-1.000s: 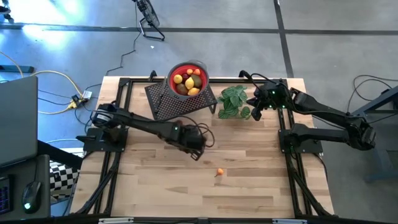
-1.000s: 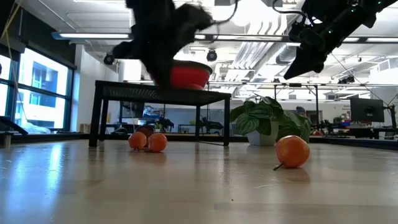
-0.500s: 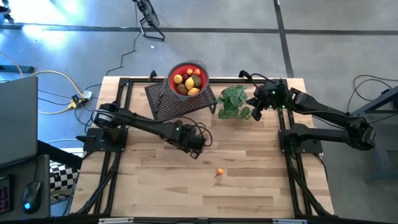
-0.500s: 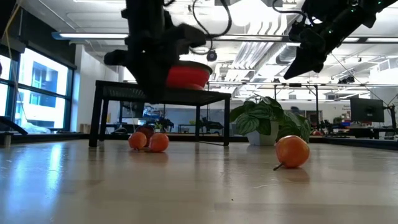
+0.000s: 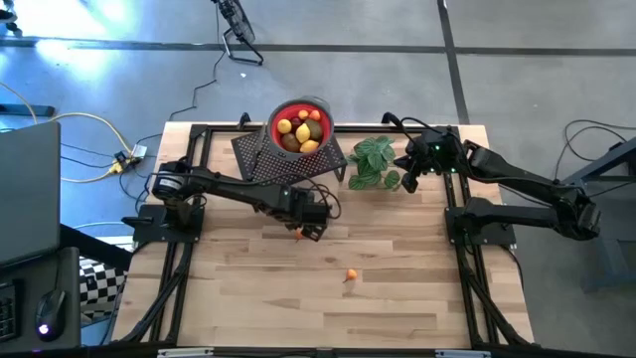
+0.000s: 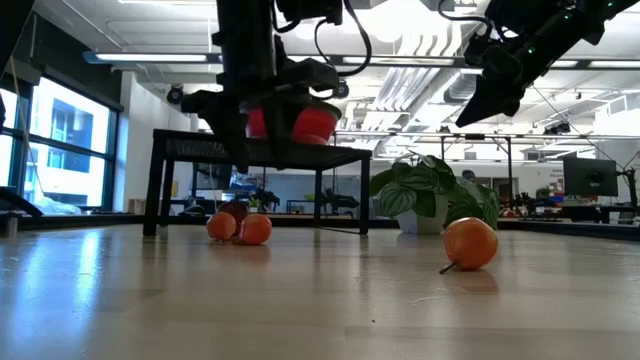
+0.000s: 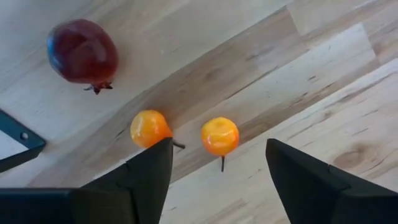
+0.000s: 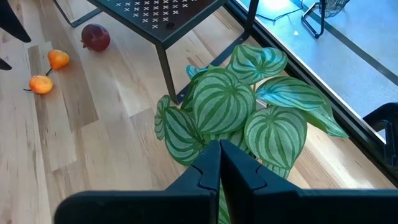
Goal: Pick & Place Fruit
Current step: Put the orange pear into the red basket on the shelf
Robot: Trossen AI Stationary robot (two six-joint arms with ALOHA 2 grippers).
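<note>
Two small orange balls (image 7: 148,127) (image 7: 219,135) and a dark red fruit (image 7: 82,59) lie on the wooden table beside the black mesh stand (image 5: 288,159). My left gripper (image 7: 217,163) hangs open above the two balls, touching nothing; it also shows in the high view (image 5: 306,229). A third orange ball (image 5: 351,275) lies alone nearer the table's front. A red bowl (image 5: 300,126) on the stand holds several yellow, orange and brownish fruits. My right gripper (image 8: 219,163) is shut and empty above the green plant (image 5: 375,164).
The mesh stand's legs (image 6: 155,185) stand just beyond the two balls (image 6: 254,229). The leafy plant (image 8: 236,118) stands at the far right of the stand. Bare wood lies around the lone ball (image 6: 470,243) toward the near edge.
My left gripper has moved a little toward the table's far edge, toward the stand, and now hangs over the two orange balls. The fruits have stayed where they were.
</note>
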